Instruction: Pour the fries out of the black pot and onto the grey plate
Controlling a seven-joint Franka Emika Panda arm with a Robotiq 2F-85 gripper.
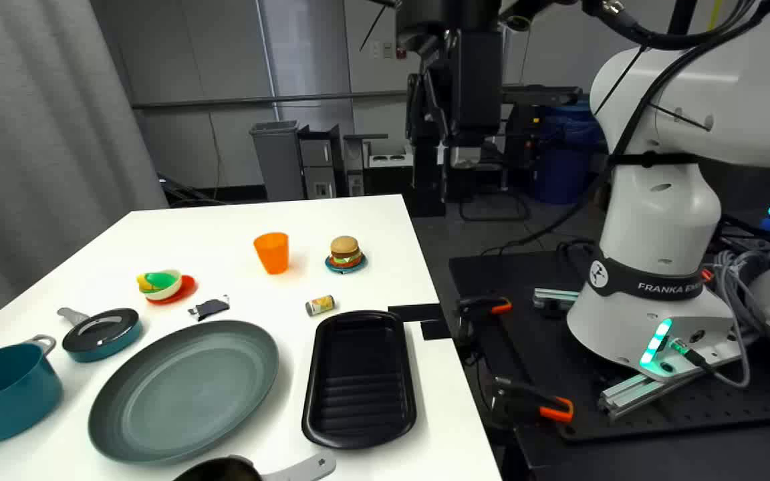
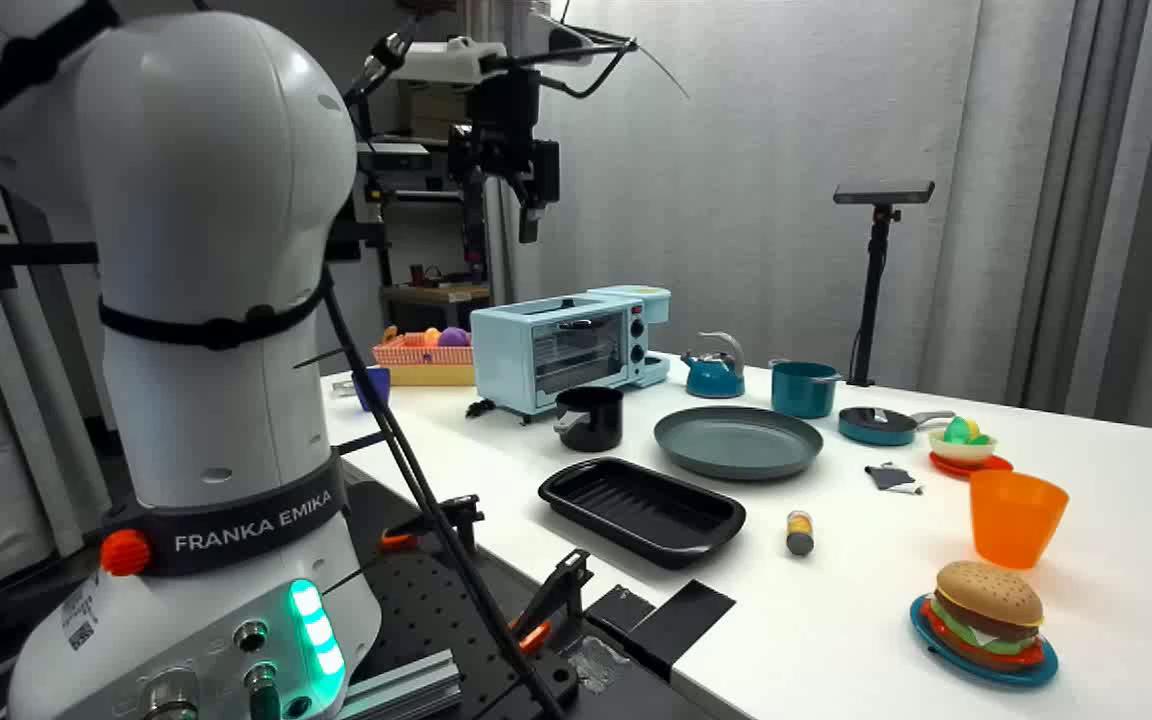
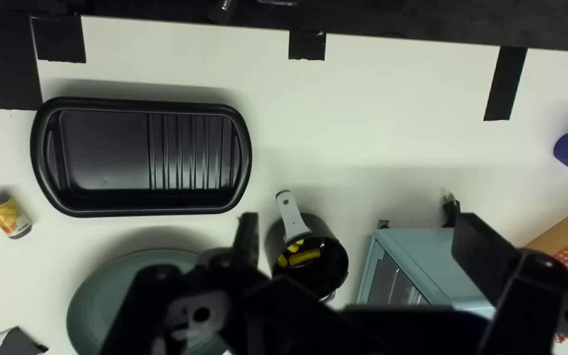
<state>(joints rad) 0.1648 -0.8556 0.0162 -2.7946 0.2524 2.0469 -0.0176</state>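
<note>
Fries [image 3: 305,257] lie inside the black pot [image 3: 330,261], which stands on the surface [image 3: 387,148] well below the claw [image 3: 358,237]. That claw has its fingers [image 3: 248,234] wide apart, with nothing gripped. The coming move turns on the pot's handle [image 3: 291,212]: in the wrist view it shows within the gap, nearer the finger at that view's left, and its long axis runs from the pot toward the robot's base [image 1: 656,327], roughly crosswise to the line joining the fingers. My judgement is that the claw could come down astride it with little turning; what sideways shift that needs, I cannot tell. Past that same finger, also below the claw, lies the grey plate [image 3: 106,296], with no fries on it yet, so the later pour would go that way. The black grill pan [image 3: 141,158] sits on that side too, nearer the base.
</note>
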